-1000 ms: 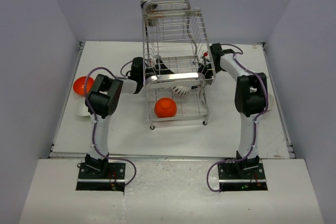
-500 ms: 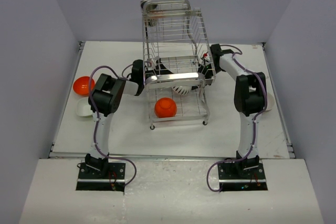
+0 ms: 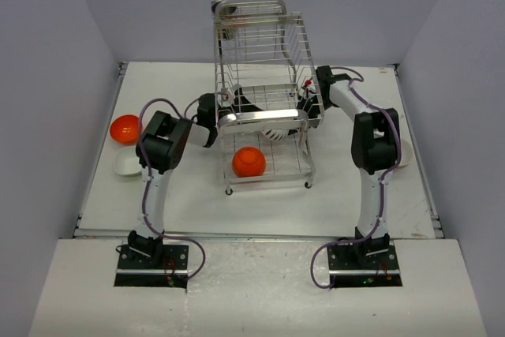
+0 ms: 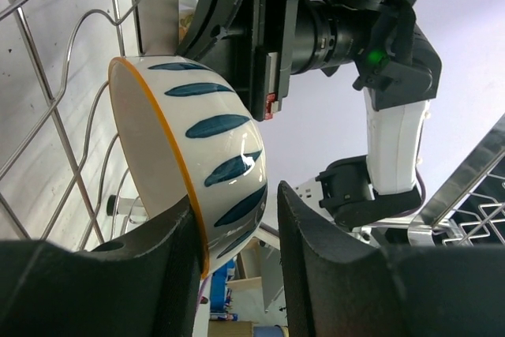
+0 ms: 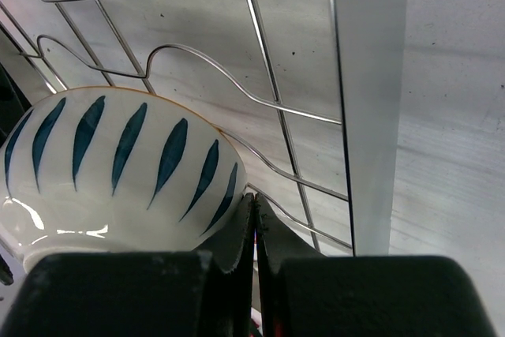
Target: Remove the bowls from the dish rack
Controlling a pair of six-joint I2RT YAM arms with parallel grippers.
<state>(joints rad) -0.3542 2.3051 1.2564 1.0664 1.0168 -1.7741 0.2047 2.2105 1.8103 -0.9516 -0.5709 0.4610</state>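
Observation:
A white bowl with blue leaf strokes and an orange rim [image 4: 197,140] stands on edge among the wires of the chrome dish rack [image 3: 260,92]. My left gripper [image 4: 237,204] is open and straddles its rim. One finger [image 4: 170,250] lies against the inside, and the other [image 4: 316,258] stands a small gap off the outside. My right gripper [image 5: 254,203] is shut on nothing, its tips against the same bowl's [image 5: 118,163] outer wall. An orange bowl [image 3: 248,162] and a ribbed white bowl [image 3: 272,136] sit in the lower tier.
An orange bowl [image 3: 125,128] and a white bowl [image 3: 126,163] rest on the table left of the rack. The rack's flat bar [image 5: 367,76] and thin wires [image 5: 260,100] crowd both grippers. My right arm's wrist [image 4: 339,21] faces the left camera just beyond the bowl.
My left arm's elbow has shifted right, toward the rack. The right arm and the bowls have not visibly moved.

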